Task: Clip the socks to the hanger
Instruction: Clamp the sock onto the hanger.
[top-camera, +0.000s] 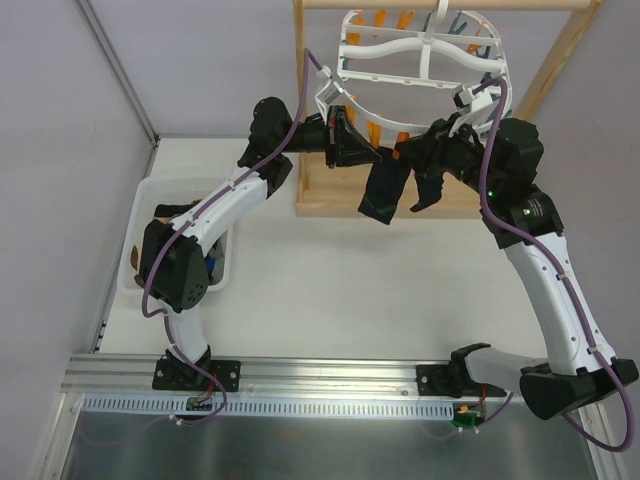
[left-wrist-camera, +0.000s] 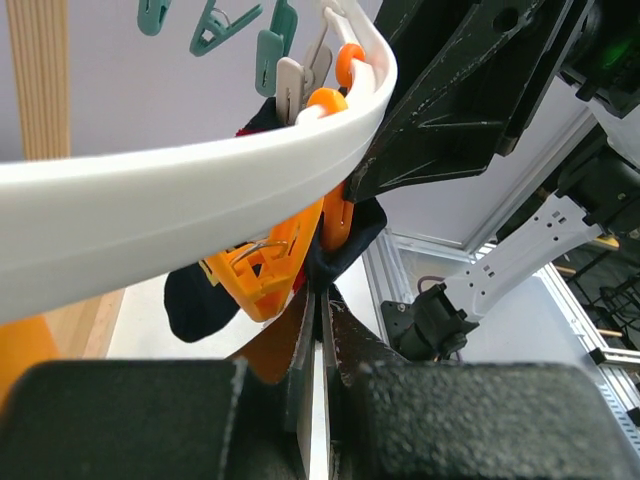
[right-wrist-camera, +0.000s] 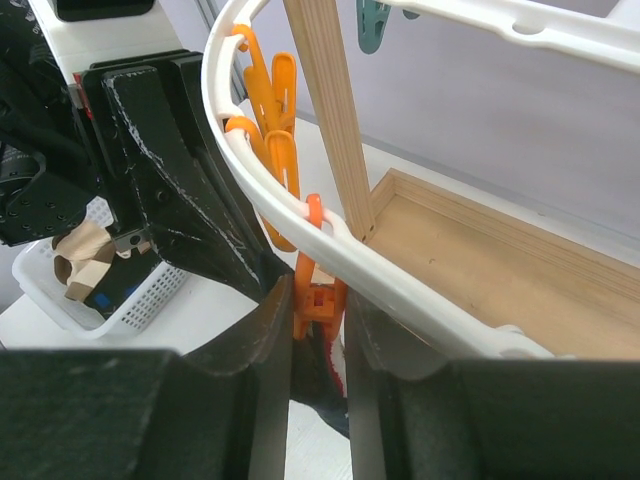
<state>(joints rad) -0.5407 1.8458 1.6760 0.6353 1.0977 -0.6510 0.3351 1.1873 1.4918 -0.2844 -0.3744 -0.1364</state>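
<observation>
The white oval hanger hangs from the wooden stand, ringed with orange and teal pegs. A black sock dangles below its near rim, between my two grippers. My left gripper is shut on the sock's upper edge, just under the rim and beside an orange peg. My right gripper is shut on an orange peg, squeezing it from both sides under the rim. The sock, with a red mark, hangs below that peg. Whether the peg's tip grips the sock is hidden.
The light wooden stand has a tray-like base under the hanger; its post stands close behind the rim. A white mesh bin with more socks sits at the left; it also shows in the right wrist view.
</observation>
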